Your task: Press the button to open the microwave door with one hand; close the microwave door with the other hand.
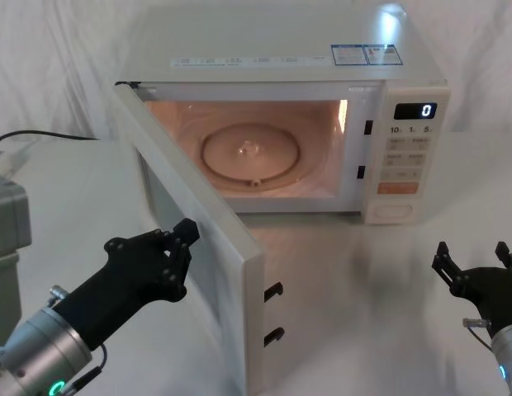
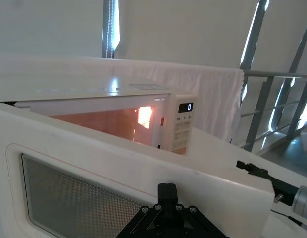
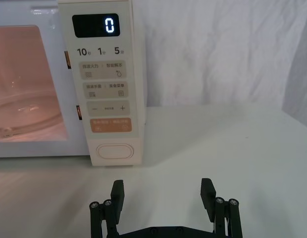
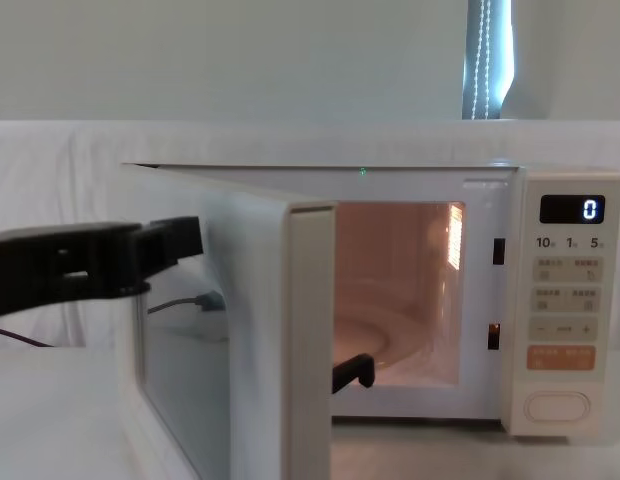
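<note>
Up close, the right wrist view shows the blank button (image 3: 114,151); right tool (image 3: 163,191) released, left tool (image 1: 183,239), grip unclear, touches the open microwave door (image 1: 190,247).

A white cloth (image 1: 380,280) covers the desk, lying smooth and bare in the foreground. Behind it a white fabric backdrop (image 3: 218,54) hangs in soft folds, its top edge running level across the chest view. Above that rises a plain pale wall (image 4: 240,60), broken by a narrow vertical strip of bright light (image 4: 485,60). In the left wrist view, grey metal railings (image 2: 272,104) and slanted beams stand beyond the backdrop, with daylight behind them. A black cable (image 1: 49,134) trails across the cloth at far left.
</note>
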`<state>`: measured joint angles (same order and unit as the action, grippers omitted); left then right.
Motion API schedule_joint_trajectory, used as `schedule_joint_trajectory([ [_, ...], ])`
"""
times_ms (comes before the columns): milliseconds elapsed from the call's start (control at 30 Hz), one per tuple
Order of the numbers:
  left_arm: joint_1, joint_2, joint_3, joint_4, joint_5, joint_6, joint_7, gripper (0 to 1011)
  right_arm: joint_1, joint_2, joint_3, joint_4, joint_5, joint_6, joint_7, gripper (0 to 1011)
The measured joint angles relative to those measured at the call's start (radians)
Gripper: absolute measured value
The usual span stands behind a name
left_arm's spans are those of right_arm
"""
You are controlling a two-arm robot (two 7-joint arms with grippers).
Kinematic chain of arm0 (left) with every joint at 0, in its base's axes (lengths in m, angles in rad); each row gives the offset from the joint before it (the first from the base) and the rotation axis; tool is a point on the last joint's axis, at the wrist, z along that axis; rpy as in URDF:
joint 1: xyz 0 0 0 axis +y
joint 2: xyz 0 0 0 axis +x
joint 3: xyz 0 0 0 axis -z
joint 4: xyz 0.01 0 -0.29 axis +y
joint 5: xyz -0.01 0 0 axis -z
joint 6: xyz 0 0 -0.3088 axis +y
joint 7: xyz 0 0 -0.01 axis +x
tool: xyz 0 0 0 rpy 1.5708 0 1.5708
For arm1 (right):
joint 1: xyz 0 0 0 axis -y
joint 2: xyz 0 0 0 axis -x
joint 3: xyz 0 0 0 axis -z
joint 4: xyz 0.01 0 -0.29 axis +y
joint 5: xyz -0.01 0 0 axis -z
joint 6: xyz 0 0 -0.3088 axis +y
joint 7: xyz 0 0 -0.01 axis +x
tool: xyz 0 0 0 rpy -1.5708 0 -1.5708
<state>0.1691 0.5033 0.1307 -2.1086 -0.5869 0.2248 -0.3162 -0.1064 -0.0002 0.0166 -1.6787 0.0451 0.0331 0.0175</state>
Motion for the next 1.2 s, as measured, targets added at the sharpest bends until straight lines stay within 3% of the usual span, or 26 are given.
schedule_joint_trajectory([
  [467, -0.102, -0.023, 0.096, 0.063, 0.056, -0.007, 0.076, 0, 0.0, 0.0, 0.0, 0.0, 0.0, 0.0, 0.0, 1002],
  [767, -0.2, -0.066, 0.16, 0.132, 0.087, 0.001, 0.088, 0, 0.0, 0.0, 0.0, 0.0, 0.0, 0.0, 0.0, 1002],
  [1200, -0.291, -0.125, 0.203, 0.215, 0.134, 0.015, 0.119, 0, 0.0, 0.0, 0.0, 0.0, 0.0, 0.0, 0.0, 1002],
])
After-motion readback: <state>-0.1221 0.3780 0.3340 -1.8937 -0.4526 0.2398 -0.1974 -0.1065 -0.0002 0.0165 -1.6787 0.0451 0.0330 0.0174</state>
